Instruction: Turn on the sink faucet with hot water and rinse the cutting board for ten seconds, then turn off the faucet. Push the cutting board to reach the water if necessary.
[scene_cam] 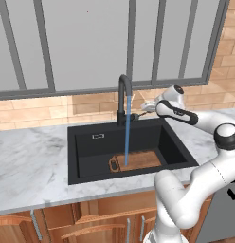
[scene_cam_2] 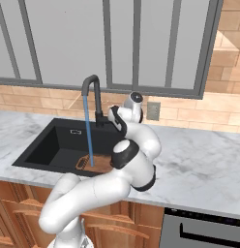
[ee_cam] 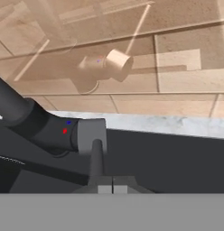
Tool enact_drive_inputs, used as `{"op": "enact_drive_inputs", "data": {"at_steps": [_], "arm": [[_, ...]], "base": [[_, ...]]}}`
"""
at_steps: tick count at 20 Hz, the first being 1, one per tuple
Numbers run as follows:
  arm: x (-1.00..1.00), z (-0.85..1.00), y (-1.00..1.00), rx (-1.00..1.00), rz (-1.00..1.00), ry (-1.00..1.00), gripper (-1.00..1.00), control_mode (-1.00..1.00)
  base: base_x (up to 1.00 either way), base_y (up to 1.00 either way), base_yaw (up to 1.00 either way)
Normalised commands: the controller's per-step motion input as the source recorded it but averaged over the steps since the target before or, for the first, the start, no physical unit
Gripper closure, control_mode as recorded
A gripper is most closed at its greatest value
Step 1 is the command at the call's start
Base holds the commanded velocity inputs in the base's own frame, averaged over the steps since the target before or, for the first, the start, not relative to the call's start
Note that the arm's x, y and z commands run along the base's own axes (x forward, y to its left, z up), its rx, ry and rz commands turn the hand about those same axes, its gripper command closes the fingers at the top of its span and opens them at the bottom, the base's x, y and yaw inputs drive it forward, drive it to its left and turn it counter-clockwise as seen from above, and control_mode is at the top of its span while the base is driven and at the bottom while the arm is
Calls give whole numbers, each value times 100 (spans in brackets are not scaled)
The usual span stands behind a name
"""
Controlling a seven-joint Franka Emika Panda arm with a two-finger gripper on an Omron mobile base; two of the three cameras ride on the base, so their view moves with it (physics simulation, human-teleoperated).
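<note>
Hand: the robot's two-finger hand (scene_cam: 147, 107) is hovering just right of the tall, slim matte black faucet with the gooseneck spout (scene_cam: 123, 97), by its small side lever (ee_cam: 96, 158); in the hand view the two dark tips are sitting pressed together, pinching nothing, right below the lever.
Water: a thin, straight blue stream (scene_cam: 127, 130) is running from the faucet spout down into the rectangular matte black recessed sink (scene_cam: 88, 142).
Board: the flat brown wooden cutting board with the dark handle end (scene_cam: 140, 160) is lying on the sink floor in front of the faucet, and the stream is landing on its handle-side part.
Progress: the faucet is judged on and the rinse is under way; the remaining rinse time and the shut-off are left.
Hard to tell: whether the lever is set to hot; whether the tips are touching the lever; the arm is covering part of the board in the right base view.
Bench: the grey-veined white marble bench (scene_cam: 29, 161) is surrounding the sink.
</note>
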Motion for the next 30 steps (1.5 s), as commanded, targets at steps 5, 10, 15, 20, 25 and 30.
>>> {"op": "enact_drive_inputs", "data": {"at_steps": [5,10,15,20,25,30], "arm": [[0,0,7,0,0,0,100,-100],[0,0,-1,0,0,0,100,-100],[0,0,-19,0,0,0,100,-100],[0,0,-13,0,0,0,100,-100],[2,0,0,0,0,0,100,-100],[10,-1,0,0,0,0,100,-100]], "base": [[0,0,0],[0,0,0],[0,0,0],[0,0,0],[0,0,0],[0,0,0]]}}
